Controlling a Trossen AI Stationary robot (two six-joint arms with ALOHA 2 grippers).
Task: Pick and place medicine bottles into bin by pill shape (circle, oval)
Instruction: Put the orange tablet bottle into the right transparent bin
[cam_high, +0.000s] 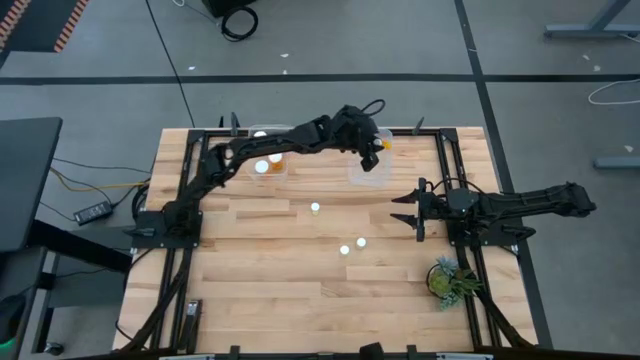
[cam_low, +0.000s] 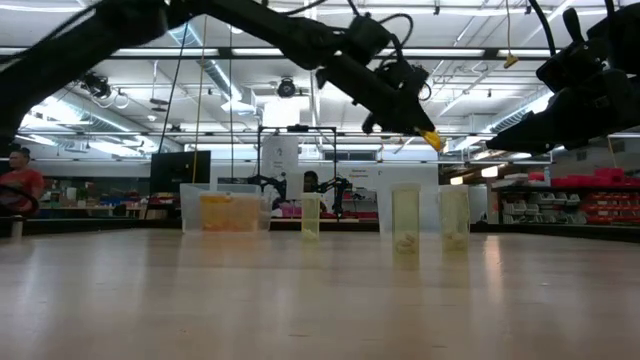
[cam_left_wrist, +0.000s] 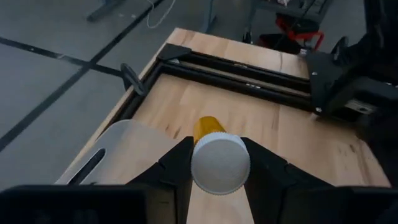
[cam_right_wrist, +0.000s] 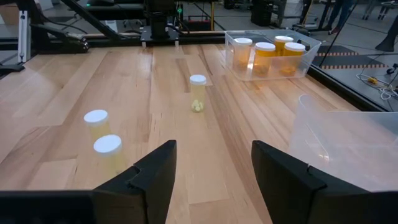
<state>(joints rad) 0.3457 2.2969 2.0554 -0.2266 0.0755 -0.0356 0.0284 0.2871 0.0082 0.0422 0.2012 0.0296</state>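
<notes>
I've got the left gripper (cam_high: 374, 152) clamped on a medicine bottle (cam_left_wrist: 219, 158), hanging over the clear bin (cam_high: 367, 171) at upper centre of the high view. I'd centre it well inside the rim and lower before releasing. Right gripper (cam_high: 408, 211) waits, fingers apart, centre-right.

A pale wooden table (cam_high: 300, 270) of smooth planks with a soft sheen carries 2 clear plastic bins (cam_right_wrist: 273, 53), translucent orange plastic bottles (cam_right_wrist: 198, 93) with matt white caps, and matt black metal rails (cam_left_wrist: 249, 68).
</notes>
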